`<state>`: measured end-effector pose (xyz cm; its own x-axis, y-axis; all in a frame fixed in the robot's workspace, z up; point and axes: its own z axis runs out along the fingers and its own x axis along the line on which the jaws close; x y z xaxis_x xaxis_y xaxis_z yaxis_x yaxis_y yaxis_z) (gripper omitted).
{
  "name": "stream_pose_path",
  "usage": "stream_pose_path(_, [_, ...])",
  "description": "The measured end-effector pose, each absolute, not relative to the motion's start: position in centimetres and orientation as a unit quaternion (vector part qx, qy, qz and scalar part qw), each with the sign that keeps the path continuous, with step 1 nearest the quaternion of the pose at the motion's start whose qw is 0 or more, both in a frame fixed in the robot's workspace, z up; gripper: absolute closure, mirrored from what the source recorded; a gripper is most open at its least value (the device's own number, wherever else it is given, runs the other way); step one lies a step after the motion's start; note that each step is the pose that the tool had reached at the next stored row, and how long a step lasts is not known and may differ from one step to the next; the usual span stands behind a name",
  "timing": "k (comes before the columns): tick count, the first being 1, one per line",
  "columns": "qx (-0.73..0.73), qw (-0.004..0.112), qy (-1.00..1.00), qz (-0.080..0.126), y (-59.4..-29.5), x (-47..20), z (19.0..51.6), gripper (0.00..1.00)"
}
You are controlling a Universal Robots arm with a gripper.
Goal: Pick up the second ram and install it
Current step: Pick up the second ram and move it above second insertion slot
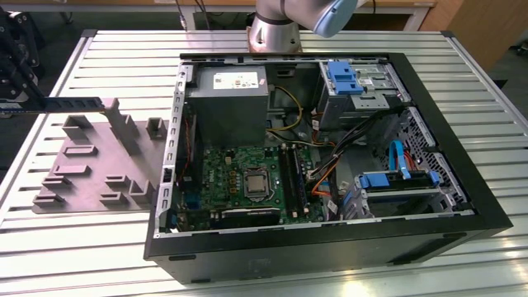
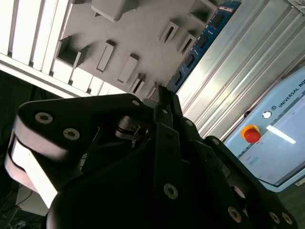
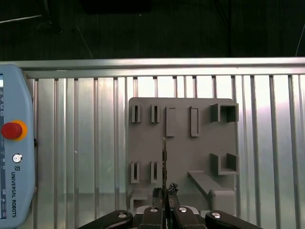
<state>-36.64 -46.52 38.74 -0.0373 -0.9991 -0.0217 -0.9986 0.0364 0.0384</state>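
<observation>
1. Second ram [image 1: 73, 104] hangs at the exterior view's far left, above the grey fixture plate [image 1: 91, 167] and well apart from the open computer case [image 1: 330, 257] on the right.
2. The gripper [image 3: 164, 192] holds it pinched. In the first wrist view the two fingers [image 3: 156, 194] press against the board's flat faces near the middle, and both ends stick out free.
3. Step in hand, as I judge it: the pick-up is done and the install is not yet begun, since no part of the stick is near the motherboard [image 1: 239, 167].
4. Its long axis lies about level, along the exterior view's left-right line. The held part is near the middle. One free end points right, toward the case, close by a tall upright [image 1: 111, 124] of the plate; I cannot tell whether they touch.
5. It stands on its long edge with a broad face turned to the near side. The second wrist view shows the row of black chips [image 2: 189, 61] along the blue board.
6. The memory slots [image 1: 290, 173] run near-to-far, across the stick's present axis. Seating it would seem to call for about a quarter turn, the contact edge down, careful lining-up over a slot, then a straight push.
</observation>
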Motion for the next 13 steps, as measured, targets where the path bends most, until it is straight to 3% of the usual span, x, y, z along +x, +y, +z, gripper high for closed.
stream_pose_path(13, [0.694, 0.005, -0.720, -0.021, -46.52, -36.22, 38.73, 0.86])
